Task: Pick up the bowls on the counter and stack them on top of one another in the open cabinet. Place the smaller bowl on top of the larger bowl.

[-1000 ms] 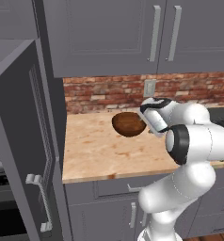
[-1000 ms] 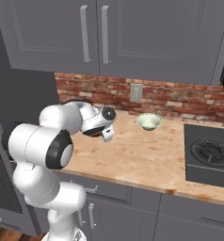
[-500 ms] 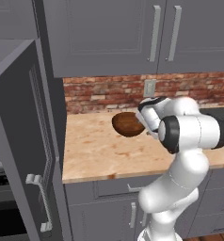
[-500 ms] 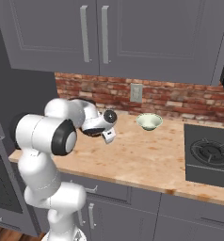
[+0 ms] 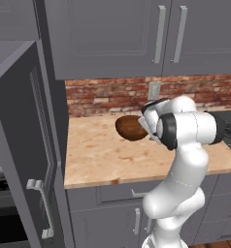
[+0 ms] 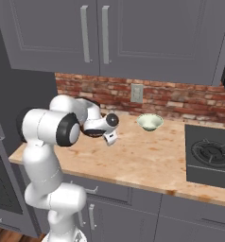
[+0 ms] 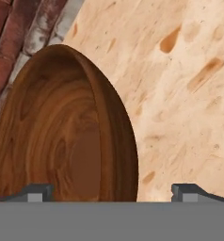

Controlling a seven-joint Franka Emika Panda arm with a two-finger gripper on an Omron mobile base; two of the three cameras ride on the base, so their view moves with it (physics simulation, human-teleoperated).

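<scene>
gripper (image 7: 111,190): jaws spread wide, nothing held, has swung in closer to the larger bowl (image 5: 131,127) over the last second, rim between tips | larger bowl: back of counter (image 5: 103,160) by brick | smaller bowl (image 6: 150,122): untouched, well apart | next: grasp looks imminent

Brown bowl (image 7: 62,136) between spread fingertips (image 7: 36,192), counter (image 7: 180,94), brick (image 7: 15,23)

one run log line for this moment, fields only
phase: reaching for brown bowl | gripper: open, straddling bowl's rim, not closed | brown bowl: on counter by brick wall | pale bowl: on counter, untouched | stacked: no
</scene>
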